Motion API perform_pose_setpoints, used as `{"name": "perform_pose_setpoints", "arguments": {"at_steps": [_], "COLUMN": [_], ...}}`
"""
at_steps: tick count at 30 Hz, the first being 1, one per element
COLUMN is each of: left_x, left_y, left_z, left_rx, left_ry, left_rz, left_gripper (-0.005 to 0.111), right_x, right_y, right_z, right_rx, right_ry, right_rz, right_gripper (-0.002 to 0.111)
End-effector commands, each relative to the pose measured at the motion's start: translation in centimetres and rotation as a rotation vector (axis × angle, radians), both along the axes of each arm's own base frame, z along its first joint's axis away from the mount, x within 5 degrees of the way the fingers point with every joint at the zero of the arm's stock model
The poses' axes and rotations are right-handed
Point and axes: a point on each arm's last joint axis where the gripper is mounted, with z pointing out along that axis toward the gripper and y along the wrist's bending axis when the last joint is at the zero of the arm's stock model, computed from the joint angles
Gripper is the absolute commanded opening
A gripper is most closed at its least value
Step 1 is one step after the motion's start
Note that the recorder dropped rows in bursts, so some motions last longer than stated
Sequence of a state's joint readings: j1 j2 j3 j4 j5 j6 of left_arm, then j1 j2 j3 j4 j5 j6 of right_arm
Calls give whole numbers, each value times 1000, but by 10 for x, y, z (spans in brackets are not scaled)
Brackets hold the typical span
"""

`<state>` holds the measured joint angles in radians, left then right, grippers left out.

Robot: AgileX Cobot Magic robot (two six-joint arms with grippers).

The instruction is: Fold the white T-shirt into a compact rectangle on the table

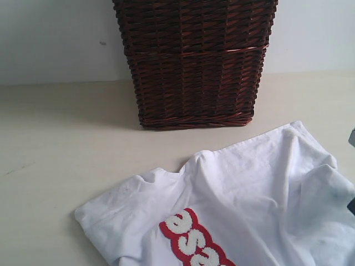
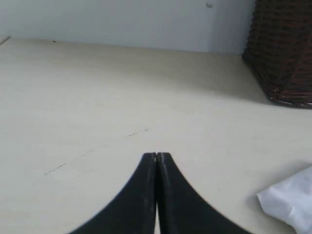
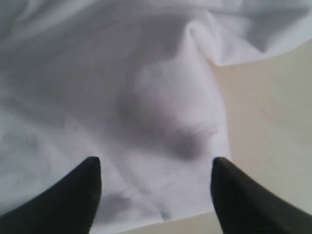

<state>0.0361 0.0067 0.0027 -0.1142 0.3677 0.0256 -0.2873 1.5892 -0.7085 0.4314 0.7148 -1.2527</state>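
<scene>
The white T-shirt (image 1: 260,188) is found rumpled on the worktop (image 1: 55,155), near a basket (image 1: 194,61). The left hand (image 2: 156,158) is closed and empty. The right hand (image 3: 155,165) is spread wide over the T-shirt, apparently gripping nothing.

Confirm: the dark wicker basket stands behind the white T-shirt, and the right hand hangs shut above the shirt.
Wrong: the right hand is open, not shut, above the white T-shirt, as the right wrist view shows. The dark wicker basket part holds.

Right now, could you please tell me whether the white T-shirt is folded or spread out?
Spread, not folded: the white T-shirt lies rumpled across the table, red lettering exposed, no rectangle formed.
</scene>
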Motion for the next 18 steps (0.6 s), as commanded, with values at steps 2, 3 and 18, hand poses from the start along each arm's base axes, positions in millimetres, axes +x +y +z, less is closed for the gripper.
{"name": "perform_pose_setpoints", "arguments": {"at_steps": [2, 3, 18], "left_x": [0, 0, 0], "left_y": [0, 0, 0], "left_z": [2, 2, 2], "left_rx": [-5, -5, -5], "left_ry": [-19, -19, -19], "left_rz": [3, 3, 3], "left_gripper": [0, 0, 0], "right_x": [13, 15, 19], "right_y": [-10, -12, -13], "right_z": [-32, -36, -31], "right_rx": [-68, -88, -99], "right_ry": [-17, -31, -90], "right_rz": [34, 44, 34], "right_gripper": [64, 61, 0]}}
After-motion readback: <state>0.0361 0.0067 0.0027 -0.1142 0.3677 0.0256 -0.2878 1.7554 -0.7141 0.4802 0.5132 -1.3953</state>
